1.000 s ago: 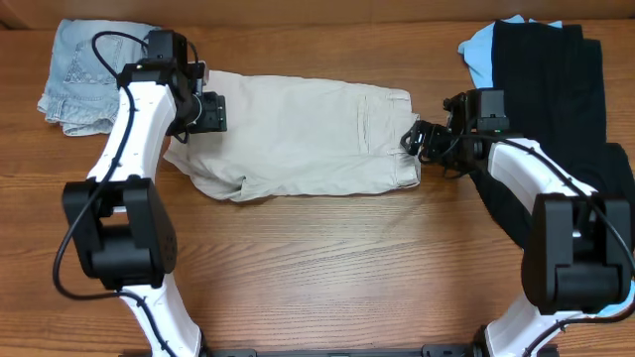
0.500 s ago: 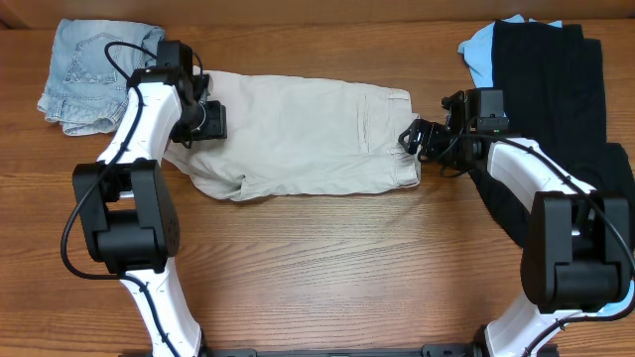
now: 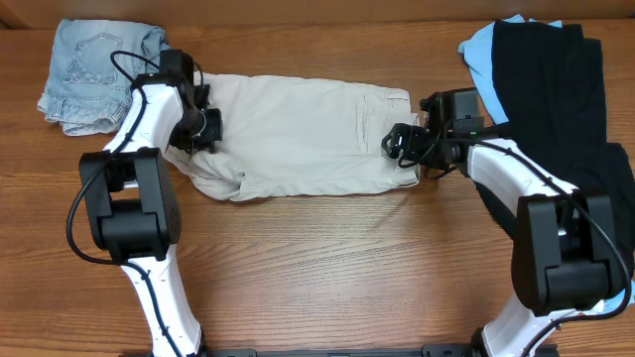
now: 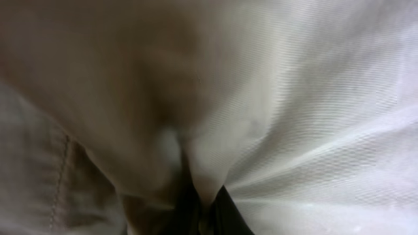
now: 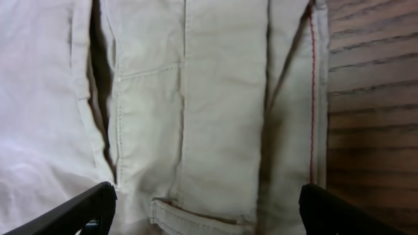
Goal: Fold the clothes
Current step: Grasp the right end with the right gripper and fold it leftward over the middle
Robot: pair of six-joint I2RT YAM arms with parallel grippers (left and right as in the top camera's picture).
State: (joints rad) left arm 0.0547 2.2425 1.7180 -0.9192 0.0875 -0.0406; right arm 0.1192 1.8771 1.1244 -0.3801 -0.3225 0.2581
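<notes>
The beige shorts (image 3: 298,134) lie flat across the middle of the table, waistband end to the right. At their left end my left gripper (image 3: 203,129) is shut on a pinch of the cloth. The left wrist view shows beige fabric (image 4: 294,98) bunched into a ridge between the dark fingers of my left gripper (image 4: 202,209). At the right end my right gripper (image 3: 397,141) is low over the waistband. In the right wrist view my right gripper (image 5: 209,215) is open, its fingertips (image 5: 85,209) spread either side of the seamed cloth (image 5: 215,98) and a belt loop.
Faded denim shorts (image 3: 94,74) lie bunched at the back left, close to my left arm. Black garments (image 3: 551,89) on a sky-blue garment (image 3: 481,50) are stacked at the back right, beside my right arm. Bare wooden table (image 3: 337,268) lies in front of the shorts.
My left gripper has shut on the shorts' cloth at their left end. My right gripper has slid a little further left over the waistband end, still open.
</notes>
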